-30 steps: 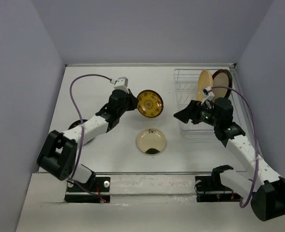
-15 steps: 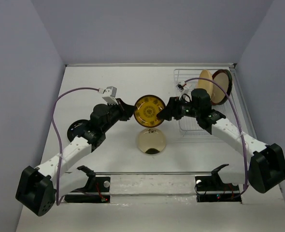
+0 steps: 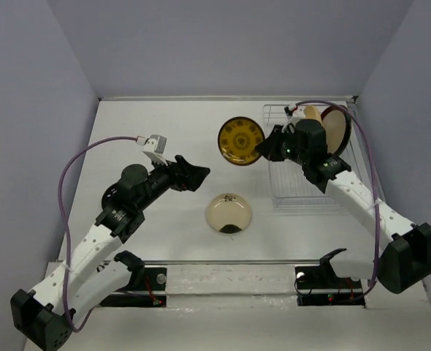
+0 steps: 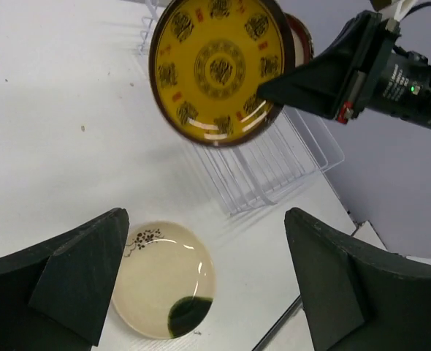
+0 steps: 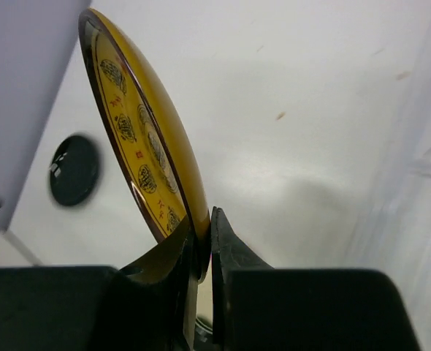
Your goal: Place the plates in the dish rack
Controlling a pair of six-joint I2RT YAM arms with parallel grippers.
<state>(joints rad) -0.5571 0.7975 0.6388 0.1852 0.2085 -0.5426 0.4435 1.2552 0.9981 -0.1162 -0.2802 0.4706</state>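
Top external: right gripper (image 3: 264, 149) is clamped on the rim of the small brown-and-gold patterned plate (image 3: 241, 140). The plate sticks out to the left of the fingertips, lifted off the table (image 3: 150, 117), patterned face up toward the camera.

Right wrist: plate (image 5: 139, 146) is seen edge-on. Its rim is pinched between the two fingers (image 5: 230, 252), with the jaws closed down to rim thickness.

Dish rack (image 3: 288, 191) sits directly under and behind the right gripper. The held plate is just past the rack's left side, not in a slot. Beyond the right gripper, two plates stand on edge at the rack's far end: the orange-yellow plate (image 3: 312, 115), then the red-rimmed beige plate (image 3: 340, 128) on its far side.

Left gripper (image 3: 199, 174) is spread wide, nothing in it, well apart from the held plate.

Left wrist: cream plate with dark spot (image 4: 163, 289) lies flat on the table below and between the fingers (image 4: 77, 281), untouched. The patterned plate (image 4: 219, 69) and right gripper (image 4: 267, 91) are ahead of it, with the rack (image 4: 267, 164) behind them.
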